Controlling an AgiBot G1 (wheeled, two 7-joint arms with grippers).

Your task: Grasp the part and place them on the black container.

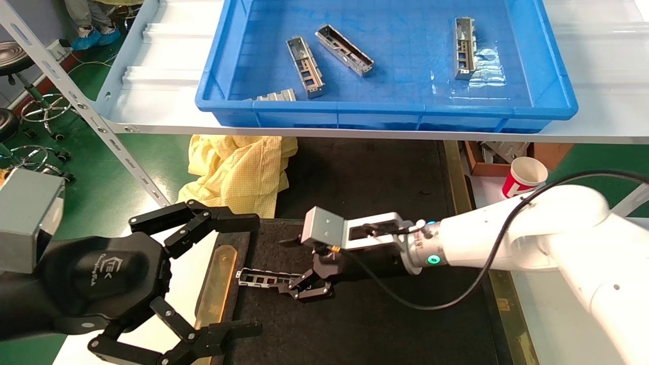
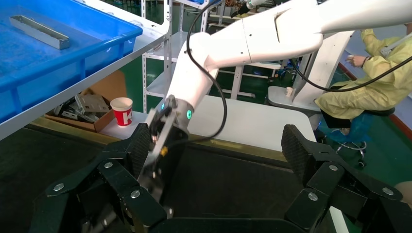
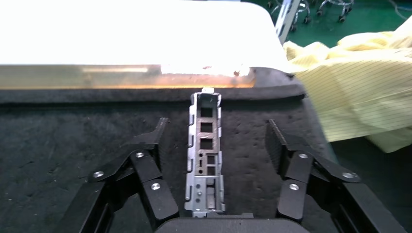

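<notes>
A silver-grey part [image 1: 262, 277] lies flat on the black container [image 1: 365, 324], near its left brass strip. In the right wrist view the part [image 3: 205, 154] lies between the spread fingers [image 3: 277, 145], and neither finger touches it. My right gripper [image 1: 304, 289] is open, low over the part's right end. Several more parts [image 1: 304, 66] lie in the blue bin [image 1: 552, 91] on the shelf. My left gripper [image 1: 203, 274] is open and empty, held at the container's left edge. In the left wrist view its fingers [image 2: 296, 153] frame the right arm.
A brass strip [image 1: 215, 284] runs along the container's left edge. A yellow cloth [image 1: 238, 170] lies behind the container on the left. A red and white paper cup [image 1: 525, 176] stands at the right. The metal shelf [image 1: 152, 76] overhangs the back.
</notes>
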